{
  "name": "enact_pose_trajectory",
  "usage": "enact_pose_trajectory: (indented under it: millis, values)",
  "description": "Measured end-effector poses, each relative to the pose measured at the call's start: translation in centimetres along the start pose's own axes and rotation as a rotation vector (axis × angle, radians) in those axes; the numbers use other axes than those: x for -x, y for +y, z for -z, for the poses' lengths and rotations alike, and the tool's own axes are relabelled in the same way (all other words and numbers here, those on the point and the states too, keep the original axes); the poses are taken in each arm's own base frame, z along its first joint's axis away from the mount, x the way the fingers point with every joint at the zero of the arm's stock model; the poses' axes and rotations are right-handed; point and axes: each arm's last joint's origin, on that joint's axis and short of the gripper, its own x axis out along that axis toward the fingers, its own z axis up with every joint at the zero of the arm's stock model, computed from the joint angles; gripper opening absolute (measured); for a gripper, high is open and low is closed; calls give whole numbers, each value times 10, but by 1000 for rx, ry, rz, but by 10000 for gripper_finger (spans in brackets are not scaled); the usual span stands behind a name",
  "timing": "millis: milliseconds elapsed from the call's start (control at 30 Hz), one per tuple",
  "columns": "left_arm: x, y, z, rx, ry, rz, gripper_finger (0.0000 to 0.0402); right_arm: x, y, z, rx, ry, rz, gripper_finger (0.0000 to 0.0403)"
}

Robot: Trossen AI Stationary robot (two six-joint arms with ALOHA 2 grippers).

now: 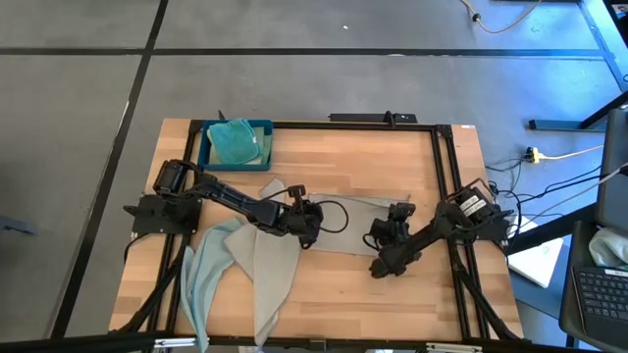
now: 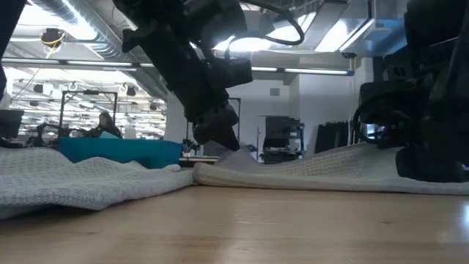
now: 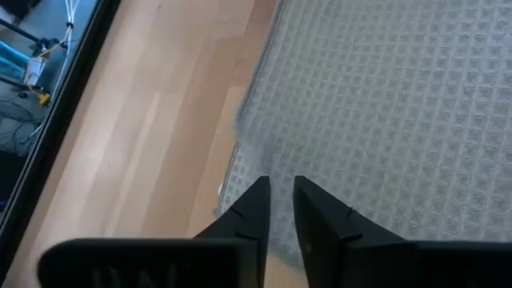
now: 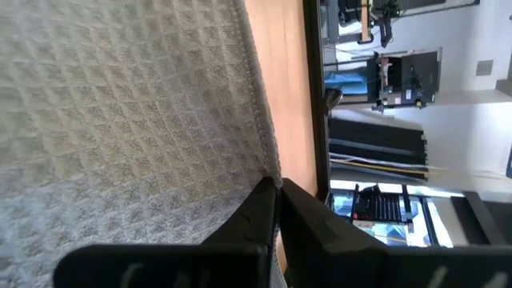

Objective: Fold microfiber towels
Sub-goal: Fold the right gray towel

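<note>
The right pincer (image 4: pixel 278 196) pinches the edge of a light grey towel (image 4: pixel 120 104) raised off the desk (image 1: pixel 392 157) at that end. The left pincer (image 3: pixel 280 200), fingers slightly parted, hovers over the same towel's opposite end.

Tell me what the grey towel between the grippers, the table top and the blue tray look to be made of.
Grey towel: soft woven cloth with a waffle-grid texture, matte, limp where it drapes.
Table top: light wood, probably sealed; visible grain and plank lines.
Blue tray: rigid, smooth walls, likely plastic, though the look leaves that open.
</note>
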Motion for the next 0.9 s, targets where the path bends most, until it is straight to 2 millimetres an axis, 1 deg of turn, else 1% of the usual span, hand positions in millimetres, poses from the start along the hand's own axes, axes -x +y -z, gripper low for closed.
enact_pose_trajectory:
  millis: [200,300,400,567,700,767,800,900]
  values:
    - [0,0,1,-9,9,-16,89,8,3,4,13,-29,-12,22]
    - [2,-2,2,-18,9,-22,100,11,3,7,27,-22,-16,33]
    - [4,-5,2,-24,4,-16,103,12,2,8,48,-20,-3,61]
    - [11,-14,3,-43,-11,2,104,12,-2,10,27,-19,28,122]
    - [19,-23,4,-70,-26,22,104,17,-12,9,-22,-20,98,163]
    - [23,-28,5,-95,-34,31,104,23,-14,7,-42,-75,106,174]
    - [26,-29,4,-114,-40,37,104,26,-15,6,-24,-107,100,177]
    - [38,-34,2,-162,-73,75,102,36,-23,-1,-51,-132,65,179]
